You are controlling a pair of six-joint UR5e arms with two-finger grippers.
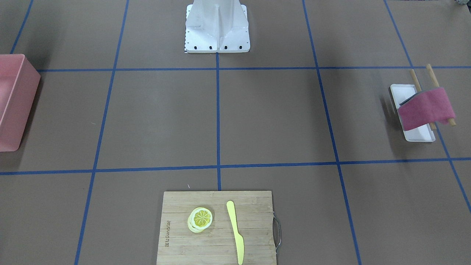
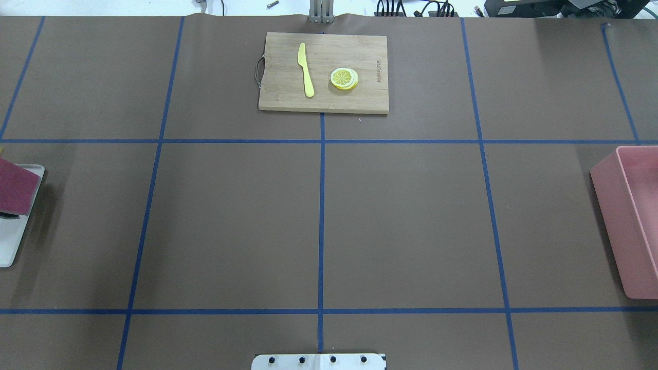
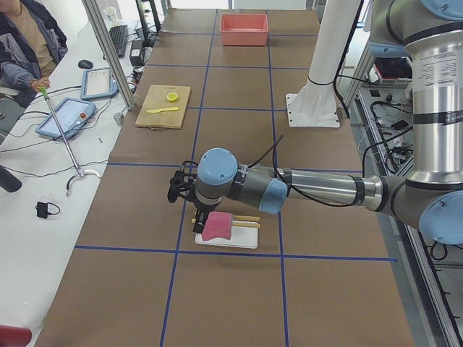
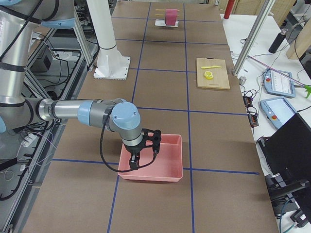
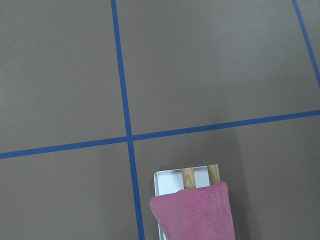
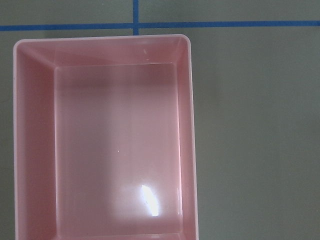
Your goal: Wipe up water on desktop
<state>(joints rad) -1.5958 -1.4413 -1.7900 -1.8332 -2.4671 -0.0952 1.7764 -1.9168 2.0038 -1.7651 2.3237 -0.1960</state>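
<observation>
We see the left gripper (image 3: pixel 182 194) poised beside the fuzzy magenta cloth (image 3: pixel 217 226) and the right gripper (image 4: pixel 140 158) above the glossy pink plastic tub (image 4: pixel 160 175), but cannot tell how wide either is.

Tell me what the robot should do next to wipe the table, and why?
Probably lower the left gripper onto the pink cloth and grab it. The cloth is draped over two wooden rods above a white tray, that gripper hangs close over it, and the desktop cannot be wiped without it. I cannot see the water itself.
</observation>
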